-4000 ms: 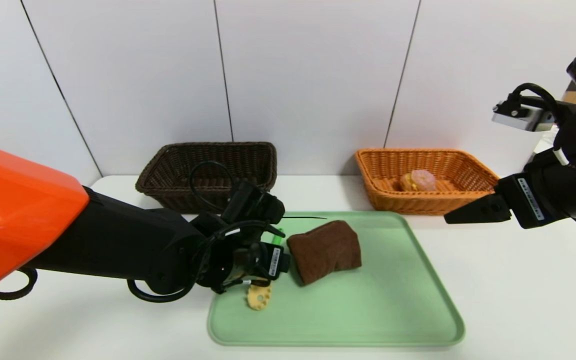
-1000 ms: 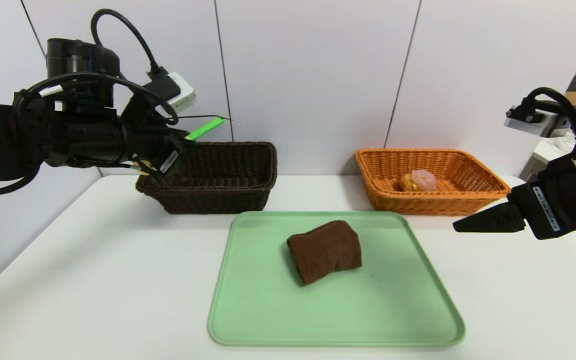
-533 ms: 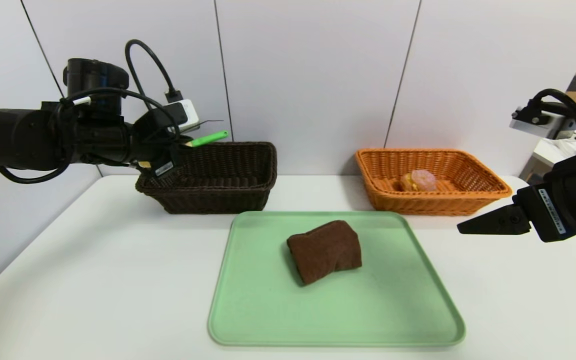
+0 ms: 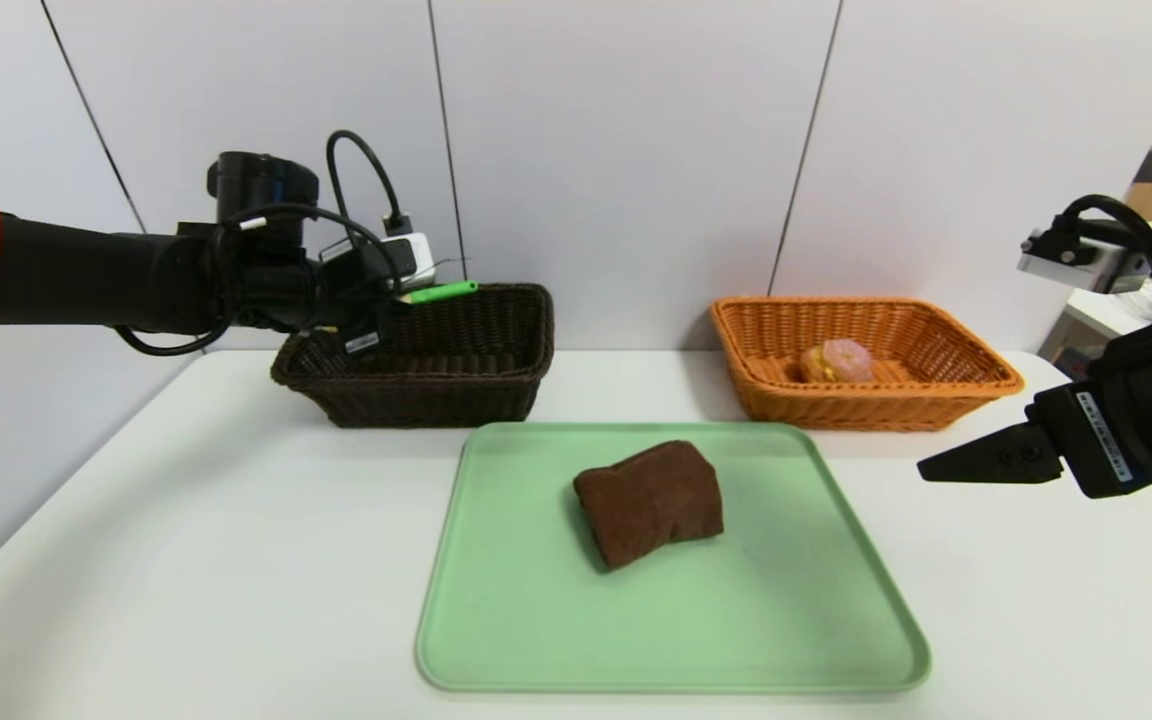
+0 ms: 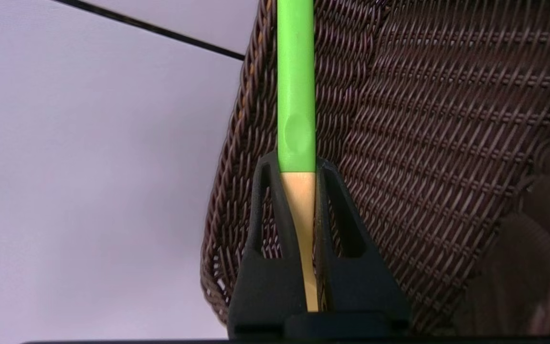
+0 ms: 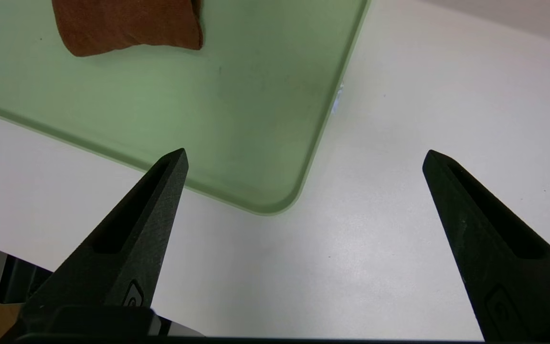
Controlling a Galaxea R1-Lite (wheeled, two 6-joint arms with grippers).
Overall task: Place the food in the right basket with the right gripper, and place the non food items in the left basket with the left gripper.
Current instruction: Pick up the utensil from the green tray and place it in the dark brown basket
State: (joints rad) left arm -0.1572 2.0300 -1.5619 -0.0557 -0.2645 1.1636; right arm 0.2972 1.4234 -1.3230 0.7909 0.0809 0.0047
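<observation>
In the head view, the pasta spoon (image 4: 441,293) shows a bright green handle jutting sideways from the left gripper (image 4: 391,305), which is over the left part of the dark brown basket (image 4: 416,380); the spoon's head is mostly hidden behind the arm. The brown towel (image 4: 651,503), folded into a soft, uneven bundle, lies on the green tray (image 4: 766,640), in front of and between the baskets. A round bun (image 4: 836,361) with a pink top and yellow filling rests inside the orange basket (image 4: 866,408). The right gripper (image 4: 986,458) hovers beside the tray's right edge, in front of the orange basket. Behind both baskets stands a pale panelled wall (image 4: 626,150). In the left wrist view, the two black fingers are closed on the spoon, pinching it where the smooth green handle meets the tan shaft, with the woven basket wall behind. In the right wrist view, the fingers stand wide apart with nothing between them, above the tray's corner and the white table (image 6: 351,267); part of the towel shows farther off.
</observation>
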